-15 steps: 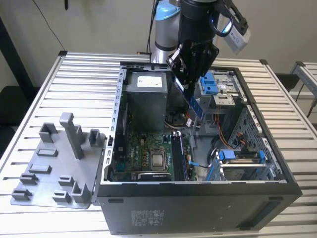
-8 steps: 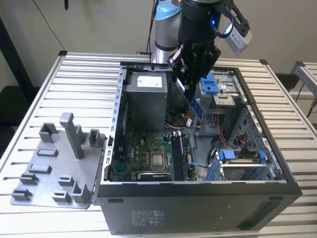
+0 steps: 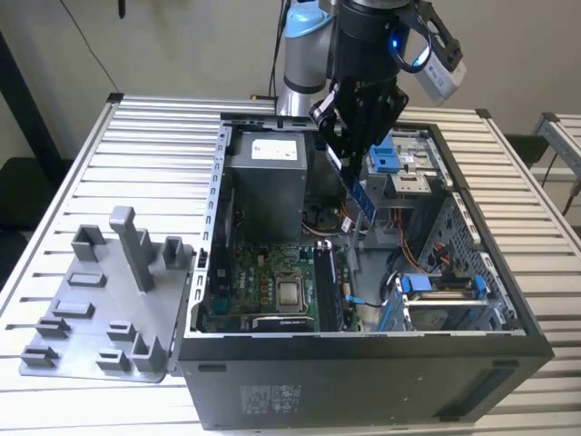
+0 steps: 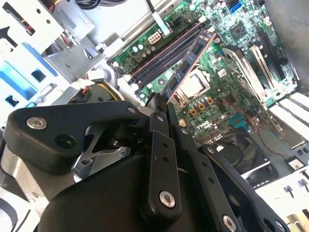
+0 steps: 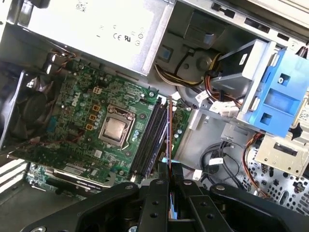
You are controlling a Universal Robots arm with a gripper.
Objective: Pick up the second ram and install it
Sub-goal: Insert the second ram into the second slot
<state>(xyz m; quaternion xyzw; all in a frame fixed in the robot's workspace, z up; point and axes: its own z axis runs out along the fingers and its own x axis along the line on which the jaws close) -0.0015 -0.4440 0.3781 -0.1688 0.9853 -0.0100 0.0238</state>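
My gripper (image 3: 349, 168) hangs over the open computer case (image 3: 363, 350) and is shut on the second ram (image 3: 363, 200), a thin dark stick held by one end. In the second wrist view the ram (image 4: 190, 60) reaches out from the gripper (image 4: 161, 104) over the motherboard. It lies roughly along the row of long black memory slots (image 4: 166, 53), above them and not seated. The first wrist view shows the ram (image 5: 169, 130) edge-on between the fingers (image 5: 157, 186), just beside the slots (image 5: 150, 137).
A grey power supply (image 3: 268, 182) sits at the back of the case, with the CPU socket (image 3: 290, 292) on the green board and blue drive brackets (image 3: 386, 156) on the exterior view's right. A grey plastic fixture with upright posts (image 3: 109, 300) lies on the slatted table left of the case.
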